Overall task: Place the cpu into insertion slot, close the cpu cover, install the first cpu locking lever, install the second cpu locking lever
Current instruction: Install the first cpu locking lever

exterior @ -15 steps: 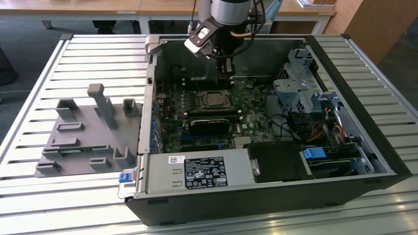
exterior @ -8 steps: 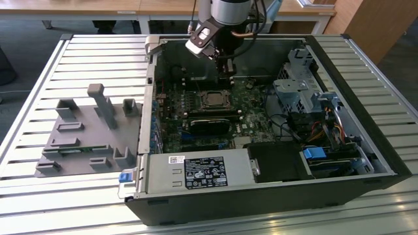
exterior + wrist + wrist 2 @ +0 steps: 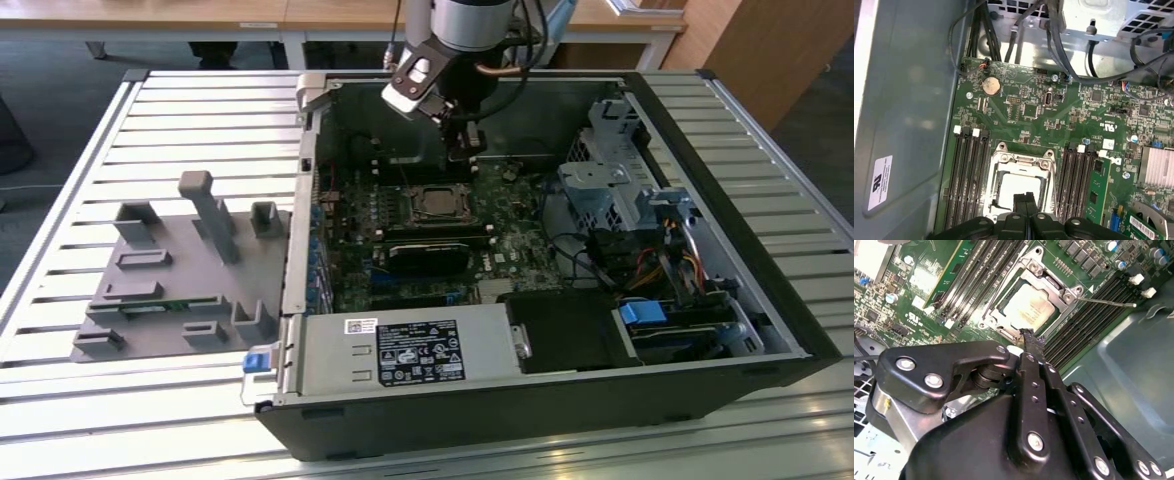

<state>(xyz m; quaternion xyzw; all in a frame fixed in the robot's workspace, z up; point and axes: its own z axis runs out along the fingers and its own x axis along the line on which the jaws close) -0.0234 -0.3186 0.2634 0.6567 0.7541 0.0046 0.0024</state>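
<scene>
Motherboard work sits deep inside the open computer case, which lies on a slatted metal table. We see the gripper lowered into the case, close to the insertion slot on the side nearer the case's far wall. In both wrist views the gripper has its two black fingers pressed flat against each other with nothing caught between them. The tip hangs just beside the socket's edge, and we cannot tell whether it touches the board.

We find the cpu already lying in the slot, its pale metal face showing through the cut-out of the cpu cover, which lies flat over it. In the second wrist view a thin metal locking lever runs out from one corner of the socket across the long black memory slots; we cannot tell whether it is latched.

Beside the case, on the exterior view's left, a grey fixture block rests on the table, well apart from the arm. A round coin battery sits on the green board in the first wrist view
</scene>
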